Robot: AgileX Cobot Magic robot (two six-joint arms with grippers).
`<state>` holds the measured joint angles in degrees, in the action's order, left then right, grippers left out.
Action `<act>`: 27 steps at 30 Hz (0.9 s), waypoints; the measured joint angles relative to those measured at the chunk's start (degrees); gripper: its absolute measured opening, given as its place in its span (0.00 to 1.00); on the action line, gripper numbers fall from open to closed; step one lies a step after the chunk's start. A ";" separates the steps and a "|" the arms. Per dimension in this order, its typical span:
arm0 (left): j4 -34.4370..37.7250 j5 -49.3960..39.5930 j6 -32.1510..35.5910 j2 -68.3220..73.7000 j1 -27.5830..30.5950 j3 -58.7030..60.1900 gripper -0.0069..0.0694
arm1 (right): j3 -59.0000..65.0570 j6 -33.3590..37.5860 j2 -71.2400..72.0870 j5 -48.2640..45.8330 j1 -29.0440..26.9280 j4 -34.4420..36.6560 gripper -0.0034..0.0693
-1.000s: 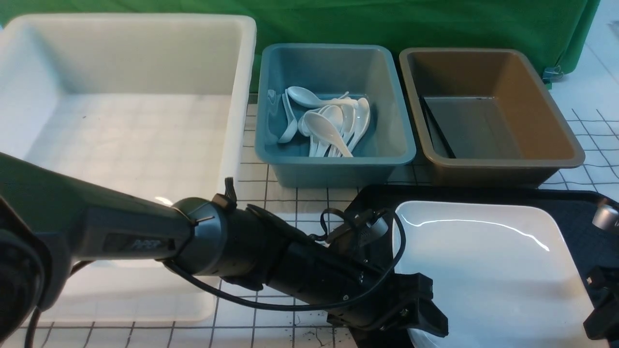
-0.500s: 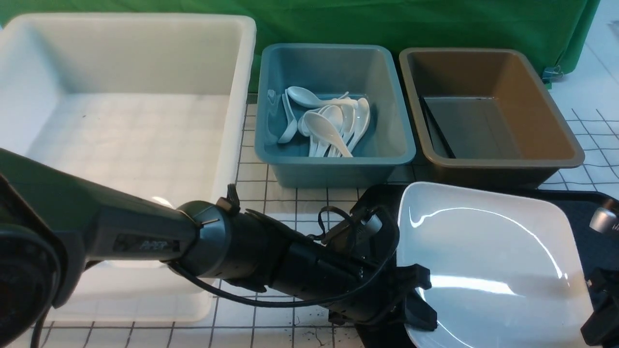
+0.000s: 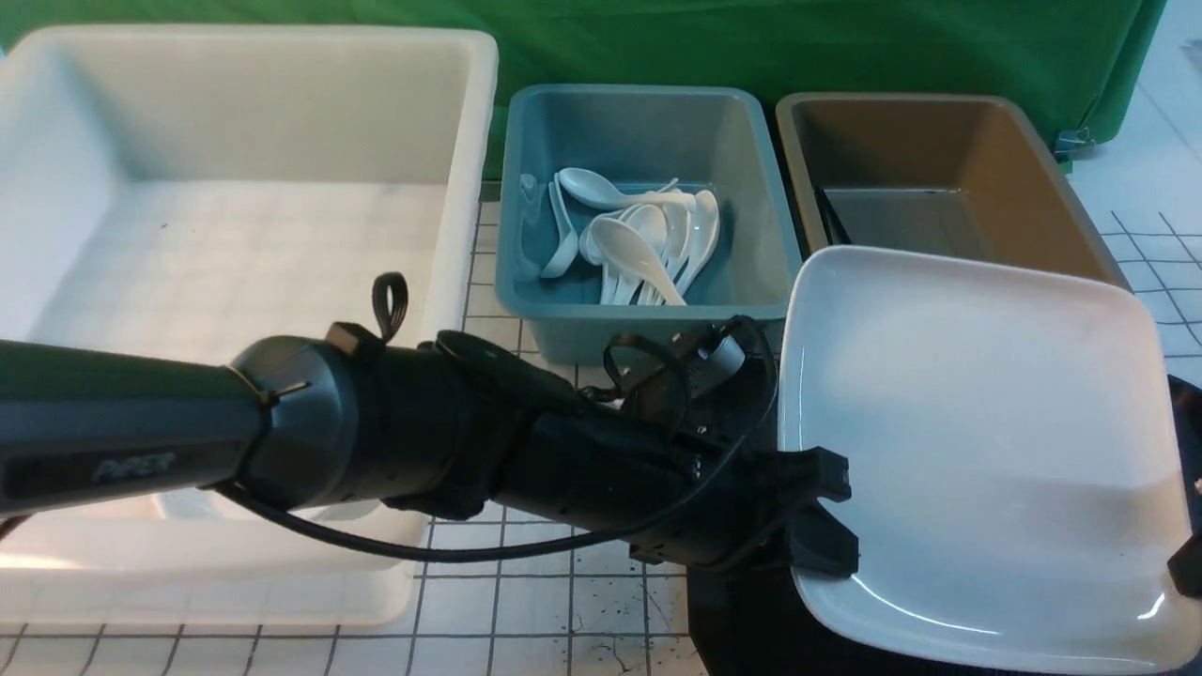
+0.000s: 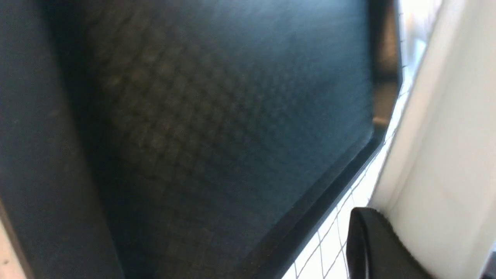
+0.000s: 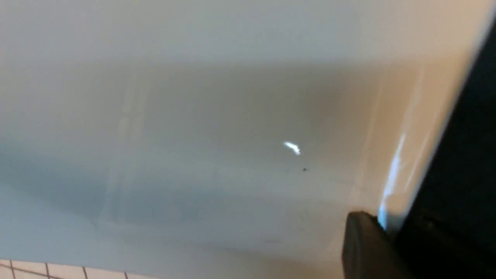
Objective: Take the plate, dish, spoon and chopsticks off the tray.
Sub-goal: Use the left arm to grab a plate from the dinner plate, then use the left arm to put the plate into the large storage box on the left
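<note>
Your left arm reaches in from the left edge of the front view and crosses the lower middle, and the left gripper (image 3: 819, 518) has its jaws pinched on the left rim of the plate (image 3: 977, 441). The plate fills the right half of that frame, tipped with its face toward the camera. Its far edge stands high enough to cover the front of the brown bin (image 3: 939, 141). The tray (image 3: 732, 629) shows as a dark patch under the plate at the bottom centre and as a sliver at the right edge. You cannot tell whether the plate's near edge touches it. In the left wrist view the tray's diamond texture (image 4: 232, 116) fills most of the frame, and one dark finger (image 4: 372, 248) at the lower right lies against a white surface. Only a dark scrap of the right gripper (image 3: 1187, 571) shows at the lower right edge of the front view. In the right wrist view one finger (image 5: 364, 248) sits at the plate's rim (image 5: 387, 217), so you cannot tell how those jaws stand. Several white spoons (image 3: 639, 244) lie heaped in the blue bin (image 3: 648, 122) at upper centre. The chopsticks (image 3: 834, 221) lie along the left wall inside the brown bin. The white bin (image 3: 254, 103) takes the upper left, on the gridded table (image 3: 563, 620).
</note>
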<state>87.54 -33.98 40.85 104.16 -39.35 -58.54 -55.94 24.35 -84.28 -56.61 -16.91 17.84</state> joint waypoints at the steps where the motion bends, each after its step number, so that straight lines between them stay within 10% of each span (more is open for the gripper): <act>1: -0.70 0.44 -0.21 -0.55 0.14 0.00 0.10 | -0.49 -0.11 1.59 0.00 0.00 0.35 0.40; 10: -2.28 -0.38 -0.83 -7.14 2.56 0.05 0.10 | -1.92 -0.77 17.50 -0.03 0.04 -0.02 0.56; 20: -1.10 -9.50 -2.41 -19.77 20.36 -1.17 0.10 | -1.92 -1.70 26.35 1.94 0.04 -2.30 0.17; 27: -1.87 -19.03 -5.60 -24.34 39.14 -5.64 0.10 | -1.87 -1.81 26.35 2.28 0.04 -2.47 0.09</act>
<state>85.67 -53.01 35.24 79.82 -0.21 -64.18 -57.80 22.54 -57.93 -54.33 -16.86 15.36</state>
